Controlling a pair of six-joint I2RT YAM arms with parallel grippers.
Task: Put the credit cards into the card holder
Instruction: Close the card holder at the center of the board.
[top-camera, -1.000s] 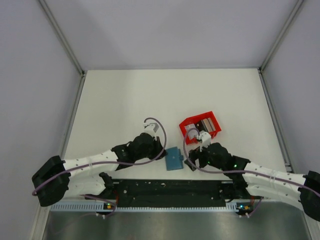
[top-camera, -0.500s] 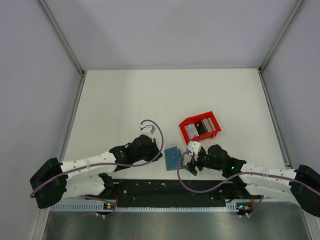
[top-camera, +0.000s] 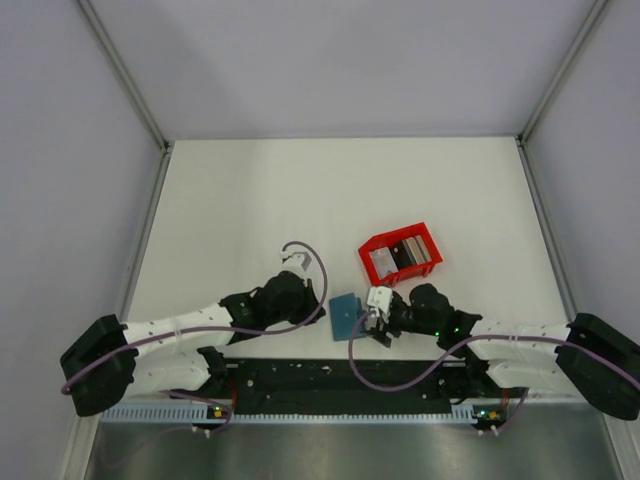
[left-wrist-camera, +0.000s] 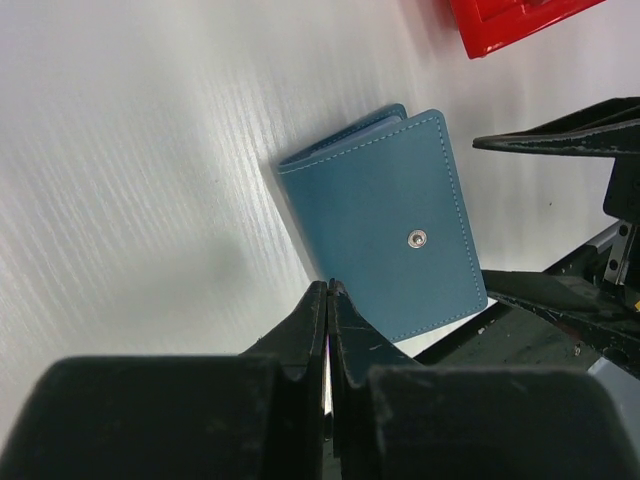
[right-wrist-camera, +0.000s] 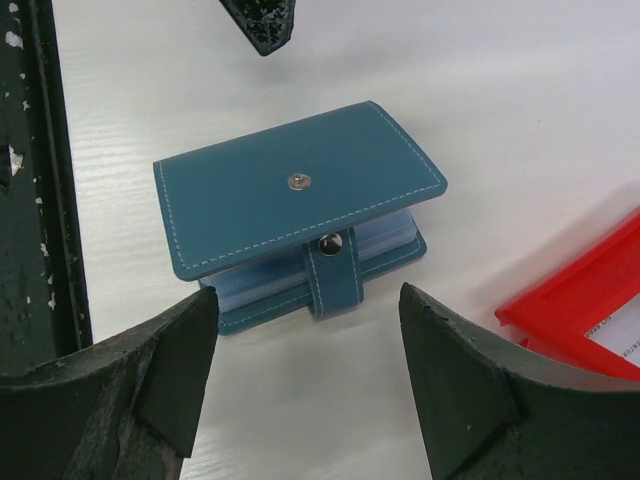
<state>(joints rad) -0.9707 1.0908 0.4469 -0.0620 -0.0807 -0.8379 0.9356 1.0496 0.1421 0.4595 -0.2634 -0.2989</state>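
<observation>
Left gripper (left-wrist-camera: 328, 296) pressed together, empty, tips just beside card holder (right-wrist-camera: 300, 200) edge. Right gripper (right-wrist-camera: 305, 312) spread wide, empty, facing its unsnapped strap (right-wrist-camera: 335, 272). Card holder lies flat on tabletop (top-camera: 250, 200); credit cards (top-camera: 402, 254) in red tray (top-camera: 394, 236).

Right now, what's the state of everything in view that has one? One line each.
card holder: folded, strap unsnapped, lying flat
red tray: upright, cards inside
credit cards: lying in the red tray
left gripper: shut, empty, tips by the card holder's edge
right gripper: open, empty, facing the card holder's strap side, clear of it
</observation>
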